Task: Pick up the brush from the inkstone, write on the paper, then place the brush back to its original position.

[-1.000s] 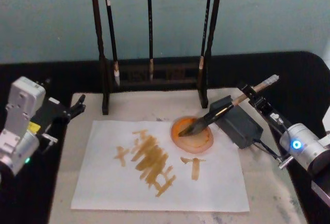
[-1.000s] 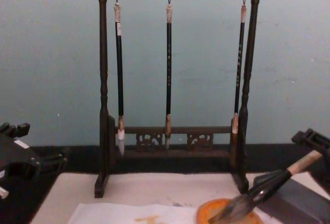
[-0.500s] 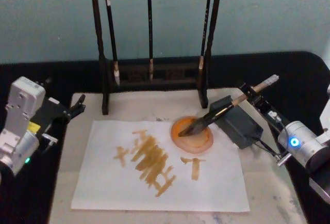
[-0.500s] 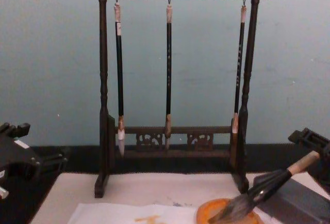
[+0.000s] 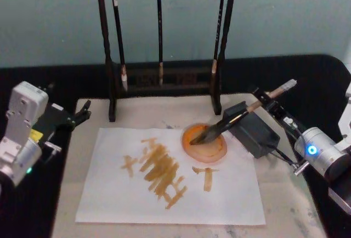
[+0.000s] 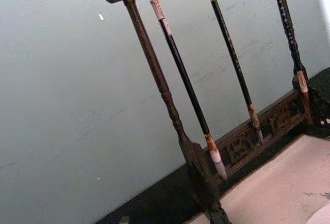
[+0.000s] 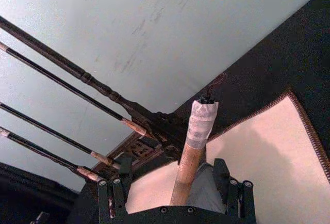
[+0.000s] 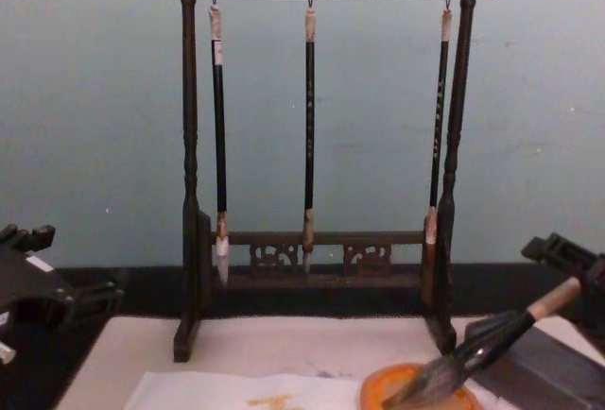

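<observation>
Two spread fingers of the right gripper (image 7: 174, 184) flank the brush (image 5: 230, 120) handle without pinching; its tuft lies in the orange dish (image 5: 219, 153), shaft across the dark block (image 5: 258, 136). Moving in and closing on the handle, nudging nothing else, seems wisest; the left gripper (image 5: 83, 114) idles at the table's left.

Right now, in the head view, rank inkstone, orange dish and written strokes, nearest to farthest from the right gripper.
1. Inkstone, just beside the right gripper.
2. Orange dish, toward centre.
3. Written strokes, farther left.
</observation>
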